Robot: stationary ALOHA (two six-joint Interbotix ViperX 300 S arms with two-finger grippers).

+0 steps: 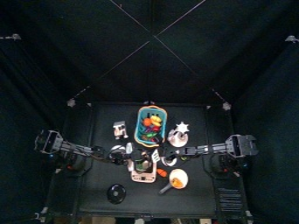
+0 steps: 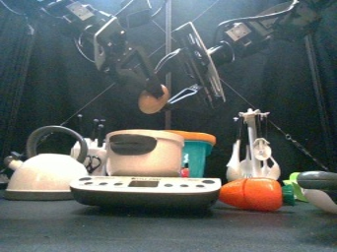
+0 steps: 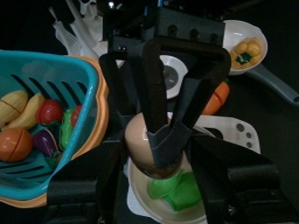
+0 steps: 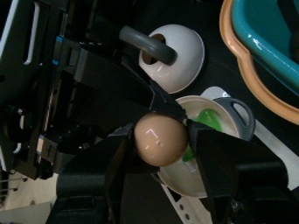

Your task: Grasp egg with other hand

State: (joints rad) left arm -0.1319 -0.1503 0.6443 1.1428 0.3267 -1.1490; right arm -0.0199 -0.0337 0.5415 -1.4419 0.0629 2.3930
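Above the worktop (image 2: 39, 221), held aloft between the two arms, the egg (image 2: 153, 100) hangs over the white pot (image 2: 144, 152) on the scale (image 2: 142, 193). Seen from the left wrist, the left tool (image 3: 160, 144) has its jaws set wide with the egg (image 3: 149, 145) between them. The right tool (image 4: 155, 150) closes round the same egg (image 4: 160, 139) from the opposite side, its jaws spread to about the egg's width; whether it bears any weight yet I cannot tell.

The risk, as I judge it: if the left tool lets go before the right pinches firmly, the smooth round egg could slip and drop into the pot below, or crack under too hard a squeeze.

From above, a basket (image 1: 153, 125) of toy food sits at twelve o'clock from the scale, and a carrot (image 1: 177, 178) at four o'clock. The front view hides the pot's inside; both wrist views show something green (image 4: 208, 120) within it.
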